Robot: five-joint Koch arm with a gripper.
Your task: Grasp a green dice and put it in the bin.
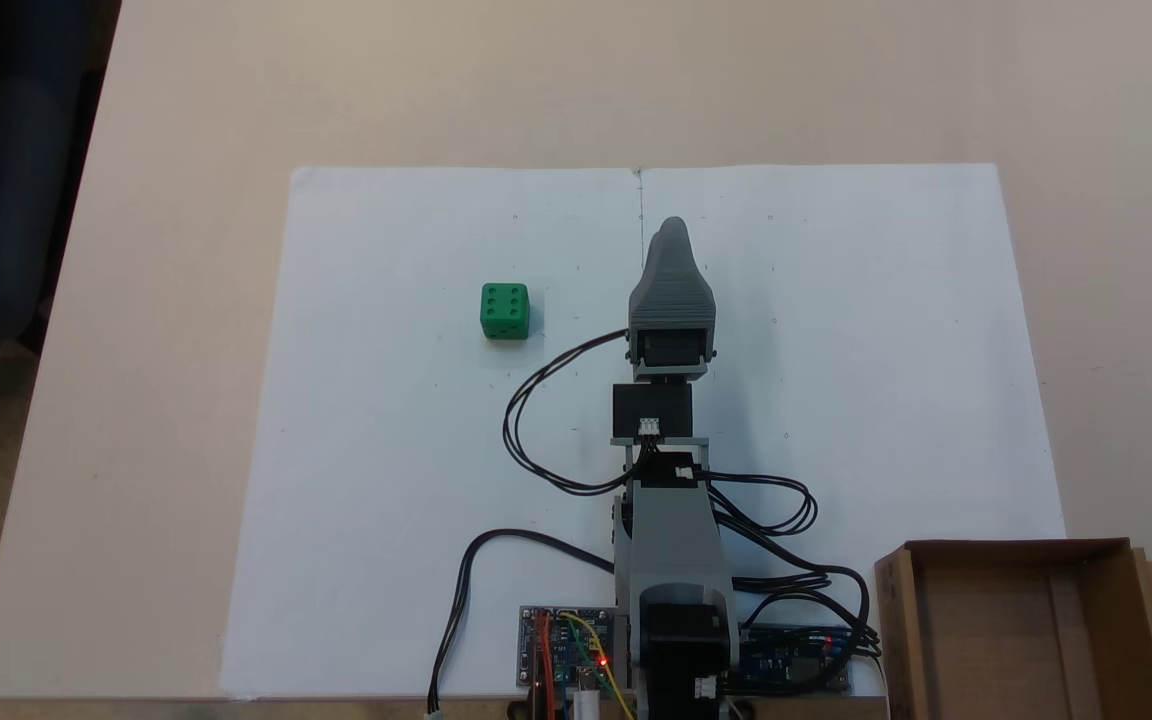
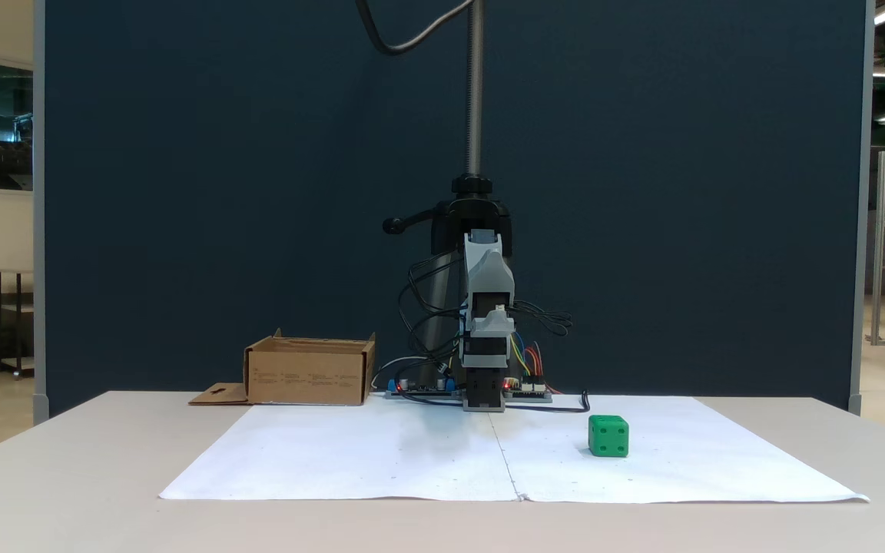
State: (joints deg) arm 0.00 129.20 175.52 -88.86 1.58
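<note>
- The small bright green plastic dice (image 1: 505, 311) (image 2: 608, 436) sits on white paper (image 1: 386, 480), well apart from the grey gripper (image 1: 673, 232) (holding nothing; whether its jaws are open cannot be told).
- The shallow brown cardboard bin (image 1: 1126, 610) (image 2: 309, 374) stands beside the arm's base.

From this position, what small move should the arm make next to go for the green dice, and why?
Probably it should first swing toward the green dice. In the fixed view from above, the gripper points straight up the white paper, and the dice sits apart from it to the left, untouched. The bin has nothing in it. Whether the jaws are open cannot be told.
</note>
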